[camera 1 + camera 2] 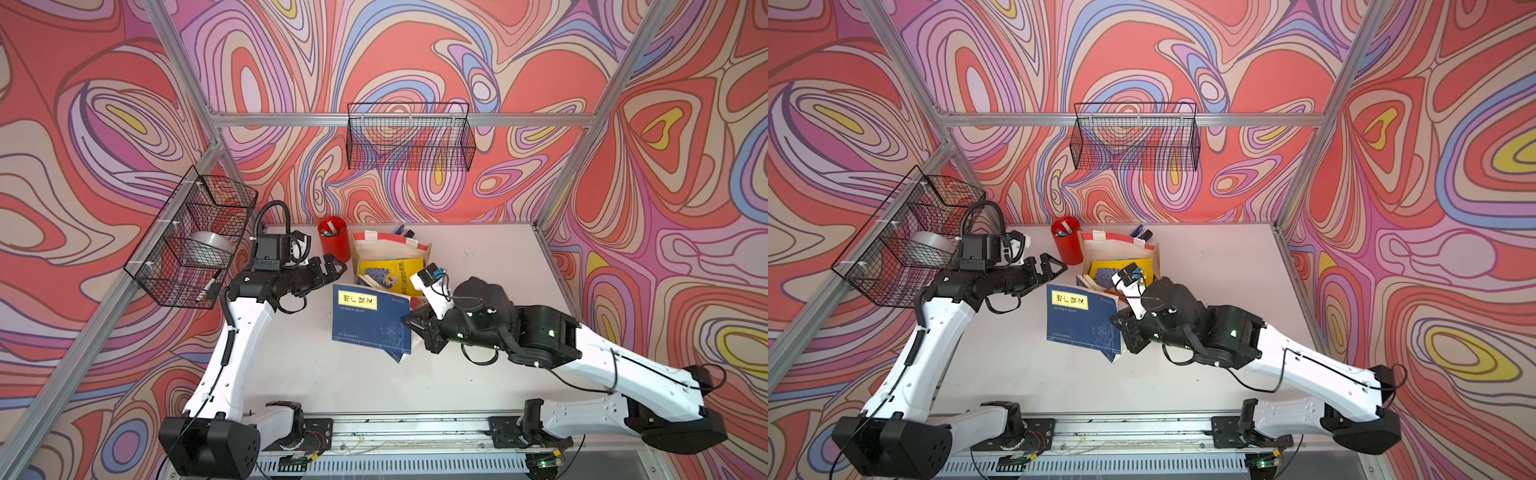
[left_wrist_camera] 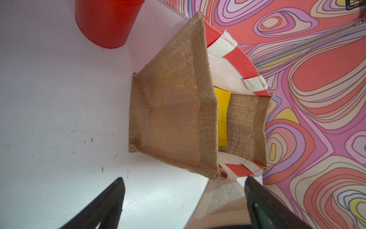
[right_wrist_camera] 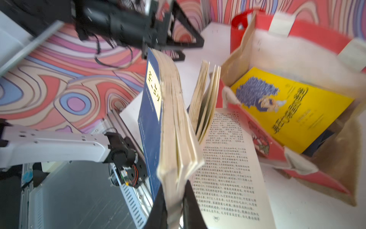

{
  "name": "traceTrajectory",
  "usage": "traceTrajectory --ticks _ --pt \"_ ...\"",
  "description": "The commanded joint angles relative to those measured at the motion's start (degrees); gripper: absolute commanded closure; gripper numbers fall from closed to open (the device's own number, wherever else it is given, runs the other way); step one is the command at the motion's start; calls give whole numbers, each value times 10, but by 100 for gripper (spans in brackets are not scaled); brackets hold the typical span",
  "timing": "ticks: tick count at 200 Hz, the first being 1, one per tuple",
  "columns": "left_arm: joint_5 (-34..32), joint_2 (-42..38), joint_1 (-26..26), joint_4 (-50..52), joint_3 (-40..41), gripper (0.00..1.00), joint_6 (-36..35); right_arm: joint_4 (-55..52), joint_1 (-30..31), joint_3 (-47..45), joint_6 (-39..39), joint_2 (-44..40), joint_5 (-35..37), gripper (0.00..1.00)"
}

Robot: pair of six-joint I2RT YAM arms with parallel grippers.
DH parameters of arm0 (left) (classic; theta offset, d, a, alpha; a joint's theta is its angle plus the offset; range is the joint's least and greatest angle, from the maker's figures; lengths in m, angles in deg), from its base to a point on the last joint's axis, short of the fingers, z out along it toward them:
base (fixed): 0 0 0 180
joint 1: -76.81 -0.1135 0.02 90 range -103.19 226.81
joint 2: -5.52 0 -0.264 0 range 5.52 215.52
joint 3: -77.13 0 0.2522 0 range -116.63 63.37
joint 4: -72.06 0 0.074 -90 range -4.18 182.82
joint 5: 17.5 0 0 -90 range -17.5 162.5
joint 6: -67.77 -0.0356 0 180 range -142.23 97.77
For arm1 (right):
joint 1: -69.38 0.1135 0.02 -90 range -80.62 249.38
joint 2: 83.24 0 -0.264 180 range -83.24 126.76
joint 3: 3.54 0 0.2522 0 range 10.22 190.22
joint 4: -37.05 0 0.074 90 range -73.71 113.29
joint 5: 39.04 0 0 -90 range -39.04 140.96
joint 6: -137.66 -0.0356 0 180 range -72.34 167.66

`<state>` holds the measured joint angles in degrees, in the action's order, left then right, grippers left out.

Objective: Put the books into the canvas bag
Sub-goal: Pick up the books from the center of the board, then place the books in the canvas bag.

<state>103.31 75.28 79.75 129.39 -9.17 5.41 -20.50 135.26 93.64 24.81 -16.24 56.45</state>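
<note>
Navy-blue paperback book (image 1: 368, 322) with yellow title label sits clamped in your right gripper (image 3: 175, 204), just beside the tan burlap canvas bag (image 1: 388, 248). A bright yellow paperback (image 1: 395, 270) lies inside; your left gripper (image 1: 334, 270) gapes open nearby.

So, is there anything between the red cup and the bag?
No, just a bare strip of table between the cup and the bag, clearest in the left wrist view.

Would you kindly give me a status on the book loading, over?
Left gripper open, empty, beside canvas bag. Right gripper shut on navy book, pages fanned open. Yellow book already in bag. Loose pages may snag rim.
</note>
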Motion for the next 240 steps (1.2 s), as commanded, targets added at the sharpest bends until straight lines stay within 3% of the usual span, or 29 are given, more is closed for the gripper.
traceTrajectory --ticks 1,35,103,124,183,209,240 --pt "27 4 -3 3 -7 5 -17 -7 -6 53 40 -31 24 100" --pt "18 5 -3 1 -3 4 -15 -8 -6 32 40 -41 -14 100" --pt "42 21 -3 -16 -9 4 -11 70 -6 -146 -25 -115 -110 100" --pt "42 22 -3 -17 -10 4 -13 87 -7 -226 -47 -124 -109 100" --pt "55 11 -2 2 14 4 -27 277 -7 -450 -78 -134 -72 100" --pt "47 -5 -2 21 42 4 -39 299 -7 -472 -89 -98 -36 100" --pt "67 -28 -1 0 66 3 -33 303 -8 -437 -53 -82 -65 100"
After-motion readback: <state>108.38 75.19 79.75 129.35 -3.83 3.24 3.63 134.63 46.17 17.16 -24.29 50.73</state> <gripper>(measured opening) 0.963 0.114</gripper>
